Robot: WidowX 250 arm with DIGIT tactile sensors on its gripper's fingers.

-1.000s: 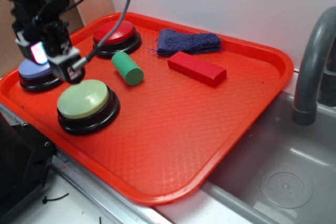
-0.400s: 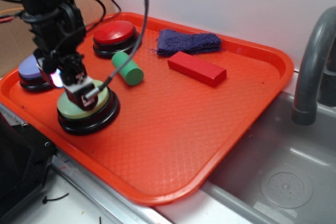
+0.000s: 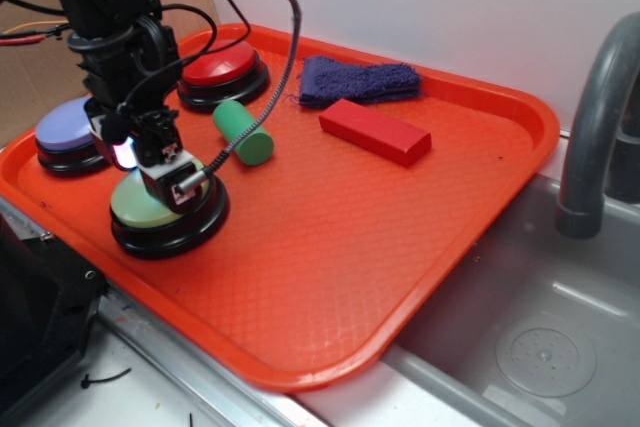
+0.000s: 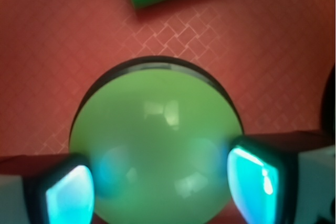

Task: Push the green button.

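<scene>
I have the gripper (image 3: 172,179) right over the green button (image 3: 140,209) at the lower left of the red tray (image 3: 400,257). In the wrist view my jaws stand apart, one at each lower corner, flanking the dome (image 4: 157,145). The green cylinder (image 3: 243,131) lies just beyond.

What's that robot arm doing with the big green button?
The robot arm is going for the green button at the near left of the orange tray. Its gripper is right over the dome, and the wrist view shows the two fingers spread apart on either side of the cap. Whether it is pressing down yet is hard to tell. The red button, purple button, green cylinder and red block sit untouched.
</scene>
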